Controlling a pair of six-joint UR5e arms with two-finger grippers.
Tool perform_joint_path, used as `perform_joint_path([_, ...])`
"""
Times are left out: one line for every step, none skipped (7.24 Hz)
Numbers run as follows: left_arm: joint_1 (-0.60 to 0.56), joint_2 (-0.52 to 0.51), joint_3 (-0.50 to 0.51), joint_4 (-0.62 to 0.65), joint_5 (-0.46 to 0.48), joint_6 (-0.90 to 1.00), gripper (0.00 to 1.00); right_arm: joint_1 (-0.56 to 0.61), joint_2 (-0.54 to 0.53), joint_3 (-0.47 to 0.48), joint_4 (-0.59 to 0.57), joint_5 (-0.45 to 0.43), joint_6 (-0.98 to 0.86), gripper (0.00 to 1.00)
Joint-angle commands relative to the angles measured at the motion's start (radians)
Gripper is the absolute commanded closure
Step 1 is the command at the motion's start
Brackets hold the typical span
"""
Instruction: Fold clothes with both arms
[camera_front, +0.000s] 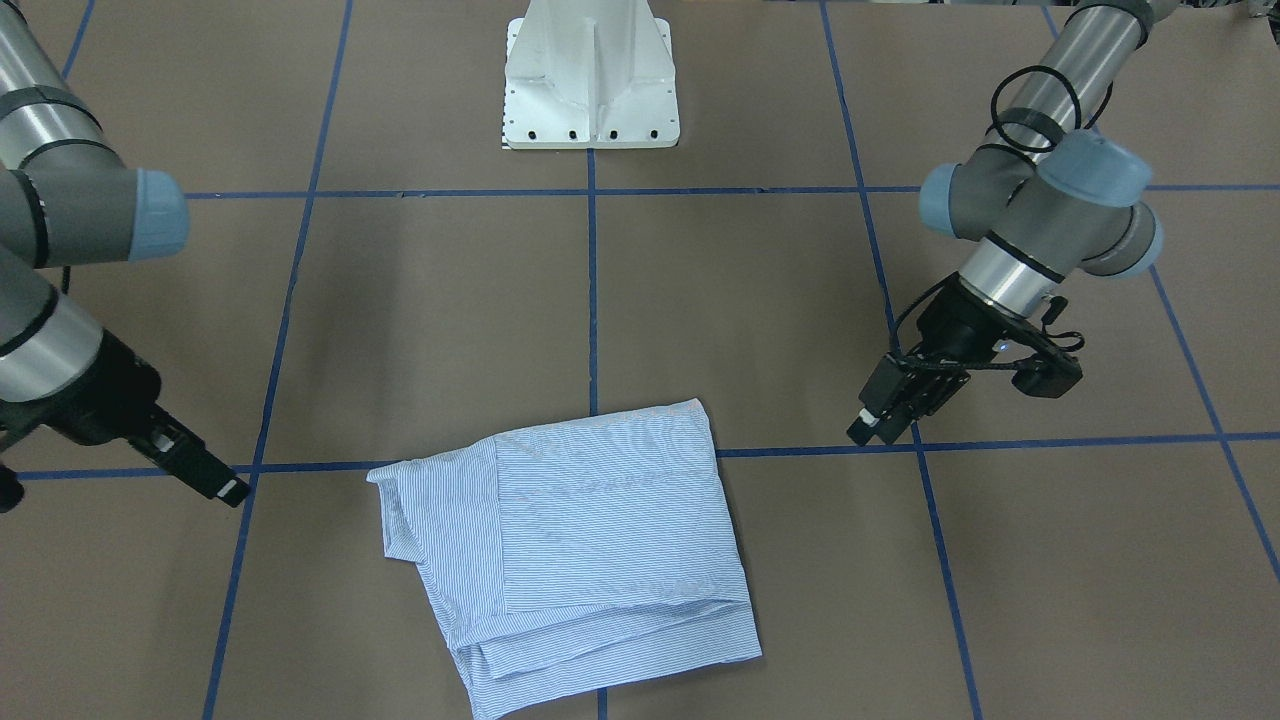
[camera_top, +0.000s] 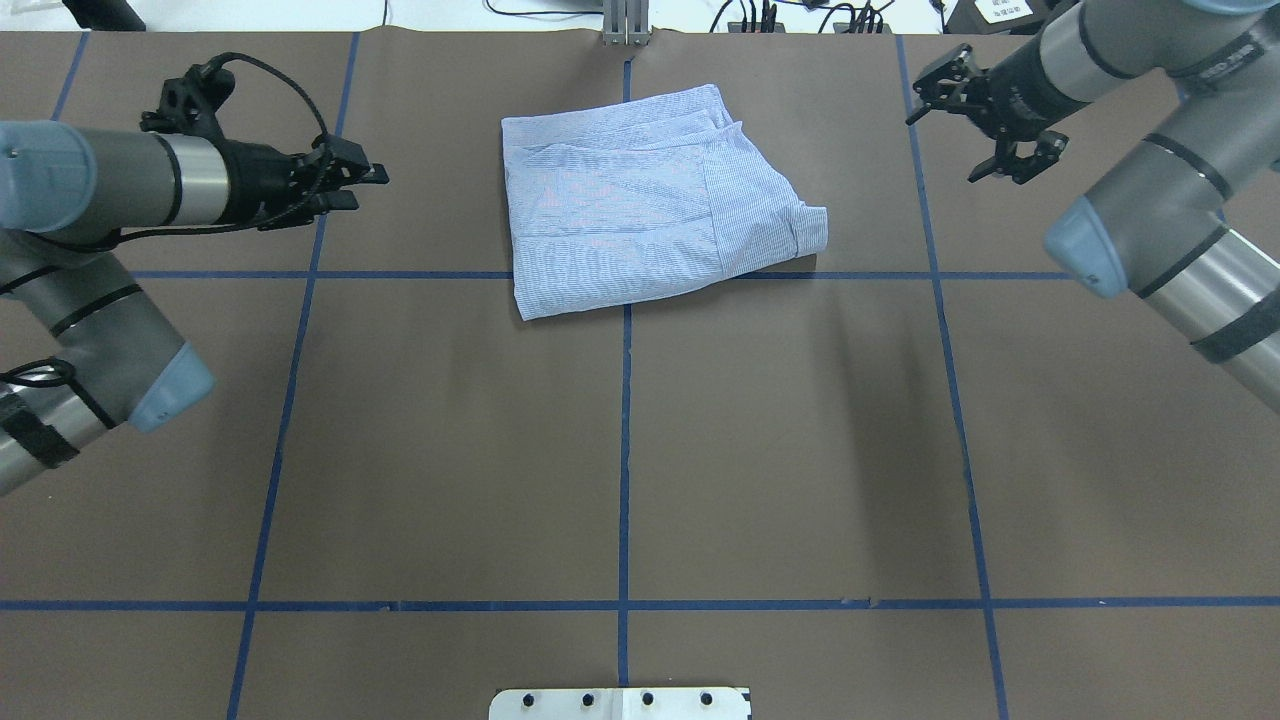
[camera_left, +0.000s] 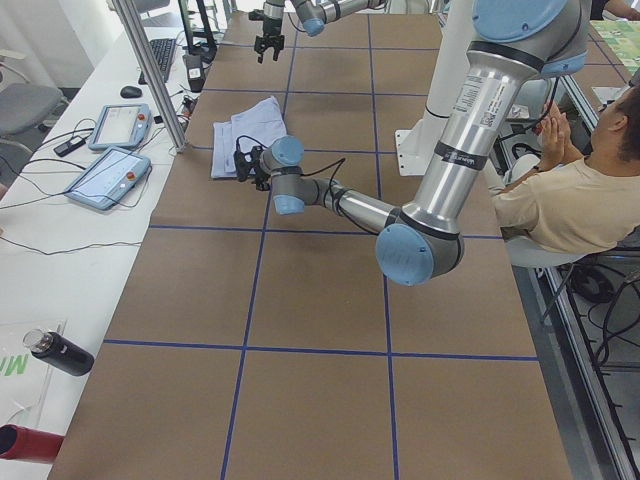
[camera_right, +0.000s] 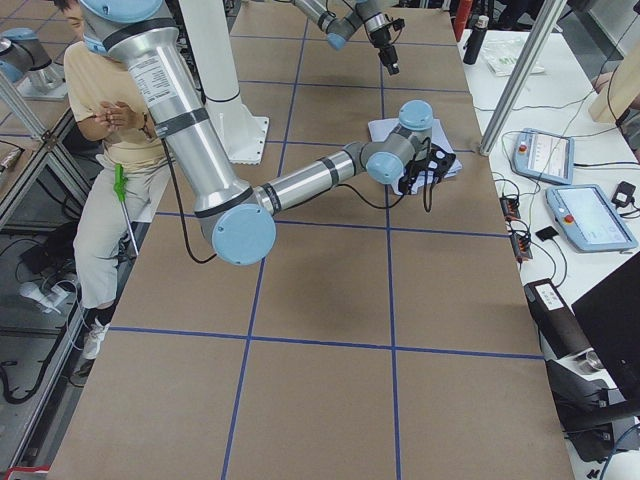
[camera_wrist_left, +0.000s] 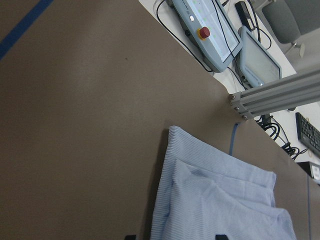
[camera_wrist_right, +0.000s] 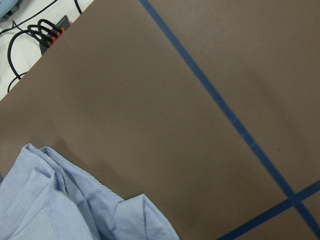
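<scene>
Shirt (camera_top: 640, 200) folded into a rough rectangle, flat on the brown worktop (camera_top: 450, 450), at the far middle as seen from the robot. Laid across the centre blue tape line (camera_top: 625, 450), with the near edge just over the cross line. Several layers stacked, stepped edges visible along the far side; a small bunched fold sticking out at the right corner. Collar, pocket and buttons not to be made out.

Left gripper (camera_top: 365, 190) off to the shirt's left, well apart from the cloth, raised above the worktop and pointing towards it. Jaws parted a moderate way, with nothing between them; fingertips (camera_wrist_left: 130, 237) just visible at the bottom edge of the left wrist view, cloth lying beyond them.

Right gripper (camera_top: 942, 150) off to the shirt's right, near the far edge, likewise clear of the cloth. Jaws spread wide and empty.

White pedestal base (camera_front: 590, 80) at the near middle. Two teach pendants (camera_wrist_left: 210, 30) on the white bench past the far edge.
</scene>
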Motion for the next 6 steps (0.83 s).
perform_joint_path([-0.119, 0.178, -0.073, 0.001, -0.156, 0.389, 0.41, 0.103, -0.18, 0.073, -0.002, 0.072, -0.315, 0.0])
perform_joint_path([-0.22, 0.227, -0.072, 0.019, -0.24, 0.593, 0.42, 0.148, -0.248, 0.075, -0.002, 0.103, -0.475, 0.0])
perform_joint_path([-0.308, 0.243, -0.075, 0.125, -0.296, 0.815, 0.42, 0.183, -0.323, 0.072, -0.004, 0.106, -0.659, 0.0])
perform_joint_path([-0.394, 0.261, -0.084, 0.269, -0.301, 1.056, 0.42, 0.214, -0.358, 0.074, -0.023, 0.114, -0.781, 0.0])
perform_joint_path([-0.436, 0.26, -0.104, 0.448, -0.3, 1.248, 0.42, 0.24, -0.397, 0.074, -0.036, 0.117, -0.874, 0.0])
perform_joint_path([-0.466, 0.258, -0.116, 0.579, -0.301, 1.376, 0.41, 0.259, -0.447, 0.075, -0.036, 0.118, -0.963, 0.0])
